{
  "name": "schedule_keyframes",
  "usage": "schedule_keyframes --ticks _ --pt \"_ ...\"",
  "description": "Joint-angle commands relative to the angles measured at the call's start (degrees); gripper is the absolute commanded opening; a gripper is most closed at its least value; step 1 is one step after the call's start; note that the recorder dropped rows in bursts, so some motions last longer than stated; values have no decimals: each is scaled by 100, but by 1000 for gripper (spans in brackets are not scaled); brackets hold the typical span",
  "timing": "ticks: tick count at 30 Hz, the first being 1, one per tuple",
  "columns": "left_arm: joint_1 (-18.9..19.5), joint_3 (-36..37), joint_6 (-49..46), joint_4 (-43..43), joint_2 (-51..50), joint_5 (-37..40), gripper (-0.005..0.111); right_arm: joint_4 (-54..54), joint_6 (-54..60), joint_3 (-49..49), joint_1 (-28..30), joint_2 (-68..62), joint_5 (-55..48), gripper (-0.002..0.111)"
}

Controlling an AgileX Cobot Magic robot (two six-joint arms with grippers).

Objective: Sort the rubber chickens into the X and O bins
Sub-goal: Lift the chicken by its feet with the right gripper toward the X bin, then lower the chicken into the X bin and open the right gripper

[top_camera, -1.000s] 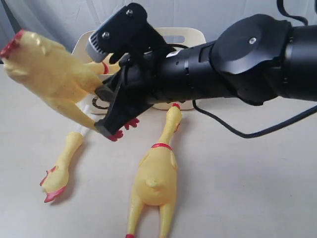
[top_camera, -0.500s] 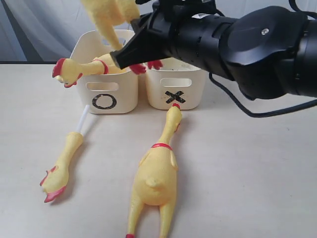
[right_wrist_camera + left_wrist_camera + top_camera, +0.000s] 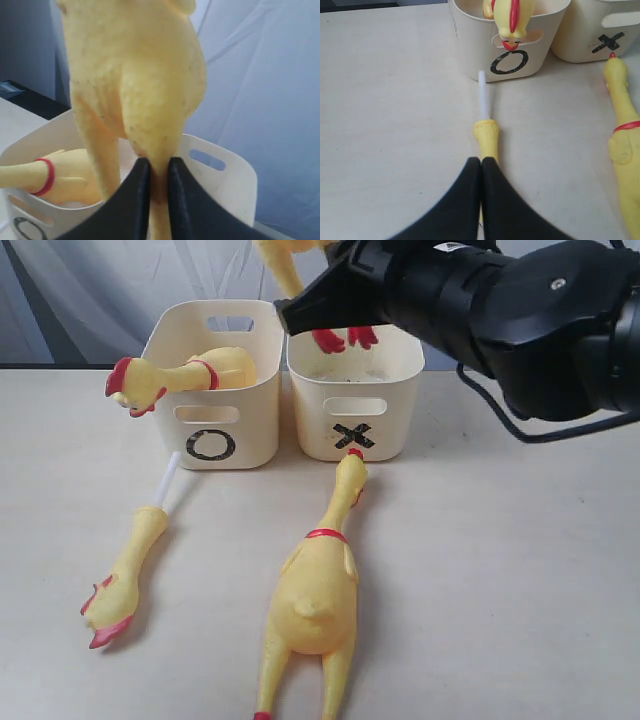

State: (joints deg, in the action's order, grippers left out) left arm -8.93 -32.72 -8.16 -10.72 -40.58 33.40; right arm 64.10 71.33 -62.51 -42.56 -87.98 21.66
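Note:
My right gripper (image 3: 292, 312) (image 3: 159, 167) is shut on one leg of a rubber chicken (image 3: 145, 75), which hangs over the X bin (image 3: 355, 410) with its red feet (image 3: 342, 337) above the rim. A second chicken (image 3: 190, 372) lies in the O bin (image 3: 215, 430), its head hanging over the left wall. On the table lie a large chicken (image 3: 315, 590) with its beak at the X bin, and a thin one (image 3: 125, 570) with a white tube (image 3: 482, 92). My left gripper (image 3: 481, 161) is shut and empty well above the table.
The two cream bins stand side by side at the back of the beige table (image 3: 520, 570). A black cable (image 3: 520, 430) trails from the right arm down near the table to the right of the X bin. A grey curtain (image 3: 80, 290) hangs behind.
My right gripper has carried the held chicken up and to the right, from the near left, past the O bin, to above the X bin. The chickens on the table have not moved.

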Motion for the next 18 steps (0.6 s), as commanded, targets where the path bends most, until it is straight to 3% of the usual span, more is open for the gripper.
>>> schedule_keyframes --ticks 1,7,18 --pt "-29 30 4 -4 29 -14 0 102 20 -12 364 80 65 -1" --pt "-29 30 4 -38 29 -14 0 -225 -19 -12 652 56 -41 -1" --pt "-29 30 4 -37 29 15 0 -859 -437 -285 652 -273 145 -1"
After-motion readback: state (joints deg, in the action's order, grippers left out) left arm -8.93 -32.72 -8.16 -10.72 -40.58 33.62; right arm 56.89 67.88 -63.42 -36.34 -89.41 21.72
